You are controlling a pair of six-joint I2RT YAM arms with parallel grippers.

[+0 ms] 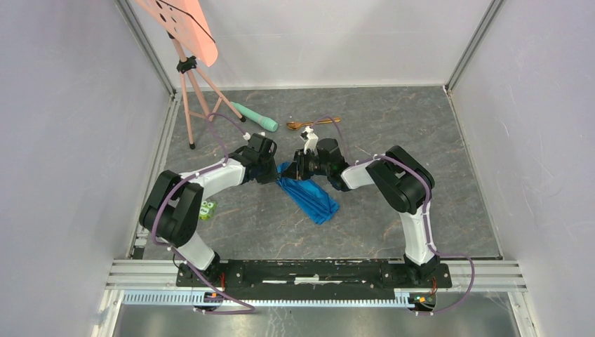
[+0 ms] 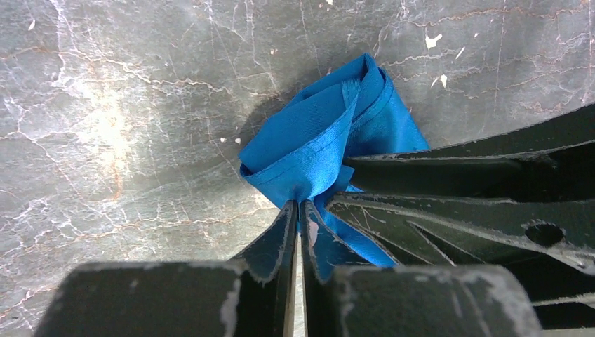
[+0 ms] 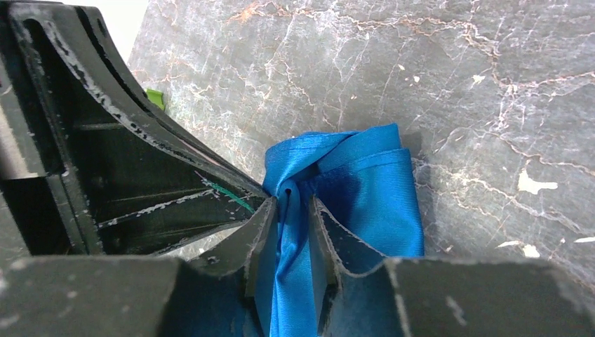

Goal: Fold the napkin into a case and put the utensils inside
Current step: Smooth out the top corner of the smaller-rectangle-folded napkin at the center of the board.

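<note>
The bright blue napkin [image 1: 311, 198] is a bunched, creased strip on the table between both arms, with no case shape to it. Its far end is gathered up where the two grippers meet. My left gripper [image 2: 298, 205] is shut, pinching a fold of the napkin [image 2: 316, 140] at its fingertips. My right gripper [image 3: 293, 201] is part open around the napkin [image 3: 365, 182], with cloth running down between its fingers. The grippers are almost touching, left gripper [image 1: 275, 170] beside right gripper [image 1: 299, 168]. The copper-gold utensils [image 1: 312, 124] lie together further back, untouched.
A mint-green cylinder [image 1: 255, 118] lies left of the utensils. A pink tripod [image 1: 191, 84] stands at the back left. A small green object [image 1: 207, 209] sits by the left arm's elbow. White walls close in the grey marbled table [image 1: 421, 126].
</note>
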